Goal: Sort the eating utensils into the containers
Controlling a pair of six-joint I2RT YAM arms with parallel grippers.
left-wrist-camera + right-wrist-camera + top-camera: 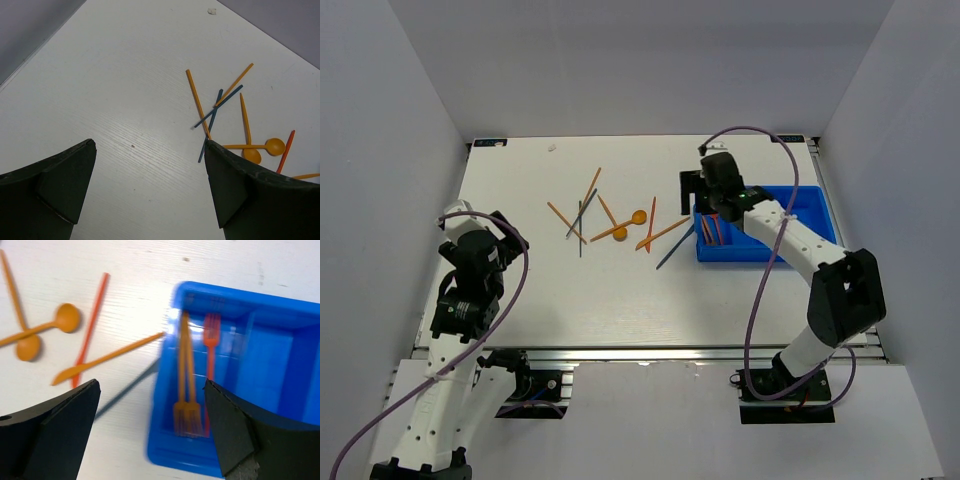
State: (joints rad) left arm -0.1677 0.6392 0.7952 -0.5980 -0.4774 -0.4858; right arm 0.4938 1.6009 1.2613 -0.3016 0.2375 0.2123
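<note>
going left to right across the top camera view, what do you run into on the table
left arm → crossed orange and dark sticks → two orange spoons → red stick → dark blue stick → blue tray. The right arm overlaps the tray, so it is left out.

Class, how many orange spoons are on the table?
2. Both lie on the table, left of the blue tray, handles crossed: one spoon, and a second spoon nearer the arms. The right arm could hide more.
</note>
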